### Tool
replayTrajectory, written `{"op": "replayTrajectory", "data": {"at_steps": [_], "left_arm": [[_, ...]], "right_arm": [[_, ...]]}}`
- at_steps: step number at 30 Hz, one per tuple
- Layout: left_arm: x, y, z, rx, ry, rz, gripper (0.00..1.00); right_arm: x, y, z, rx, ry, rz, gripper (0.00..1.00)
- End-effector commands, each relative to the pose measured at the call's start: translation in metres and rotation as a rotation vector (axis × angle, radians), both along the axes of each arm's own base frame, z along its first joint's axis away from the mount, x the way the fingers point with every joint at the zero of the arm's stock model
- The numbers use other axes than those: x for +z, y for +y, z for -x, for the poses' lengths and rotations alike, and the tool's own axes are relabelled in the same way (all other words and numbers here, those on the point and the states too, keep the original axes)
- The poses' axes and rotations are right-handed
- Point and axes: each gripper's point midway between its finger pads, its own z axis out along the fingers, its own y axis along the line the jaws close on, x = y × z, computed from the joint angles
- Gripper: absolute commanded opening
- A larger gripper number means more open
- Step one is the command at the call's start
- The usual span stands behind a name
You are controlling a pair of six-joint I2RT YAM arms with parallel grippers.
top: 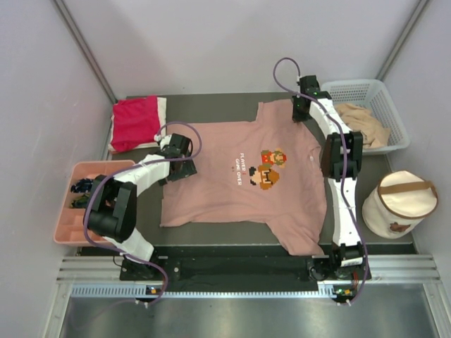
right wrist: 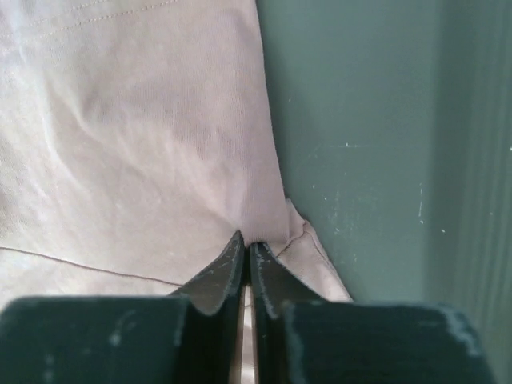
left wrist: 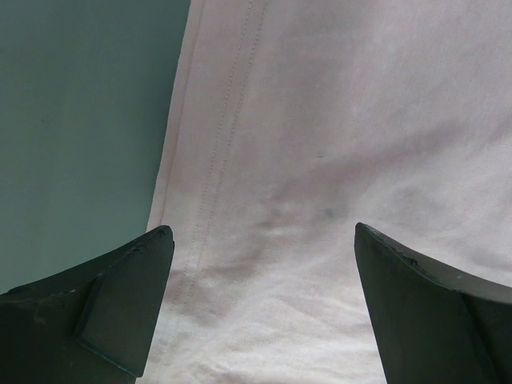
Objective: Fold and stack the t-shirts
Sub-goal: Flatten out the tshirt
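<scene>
A dusty-pink t-shirt (top: 232, 183) with a pixel-art print lies spread flat across the dark table. My left gripper (top: 180, 163) hovers over its left hem. In the left wrist view this gripper (left wrist: 264, 234) is open, its jaws wide apart above the stitched hem (left wrist: 232, 120). My right gripper (top: 301, 107) is at the shirt's far right corner by the sleeve. The right wrist view shows it (right wrist: 246, 242) shut, pinching a fold of the pink cloth (right wrist: 160, 144) at the shirt's edge. A red t-shirt (top: 135, 121) lies folded on a white one (top: 163, 110) at the back left.
A white basket (top: 394, 105) at the back right holds tan cloth (top: 363, 121). A round cream bag (top: 398, 204) with a brown strap stands at the right. A pink tray (top: 67, 229) with small dark items sits at the left edge.
</scene>
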Motion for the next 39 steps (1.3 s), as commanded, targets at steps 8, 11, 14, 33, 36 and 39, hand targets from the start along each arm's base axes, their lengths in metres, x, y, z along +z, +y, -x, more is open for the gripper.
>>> {"op": "replayTrajectory", "data": {"at_steps": [8,11,14,33,36,39], "left_arm": [[0.0,0.008,0.001,0.026,-0.006,-0.031,0.99],[-0.002,0.01,0.0,0.028,-0.003,-0.037,0.99],[-0.004,0.01,0.0,0.03,0.001,-0.04,0.99],[-0.001,0.014,-0.011,0.019,-0.016,-0.065,0.99],[-0.002,0.013,-0.014,0.016,-0.019,-0.066,0.99],[-0.002,0.013,-0.019,0.014,-0.021,-0.068,0.99]], "right_arm": [[0.028,-0.027,-0.026,-0.132,-0.115,0.045,0.0],[0.027,-0.041,-0.03,-0.189,-0.125,0.056,0.0],[0.026,-0.054,-0.032,-0.26,-0.131,0.052,0.0],[0.053,-0.06,-0.056,-0.257,-0.246,0.032,0.0],[0.053,-0.057,-0.059,-0.252,-0.261,0.011,0.0],[0.053,-0.057,-0.064,-0.254,-0.28,0.005,0.0]]}}
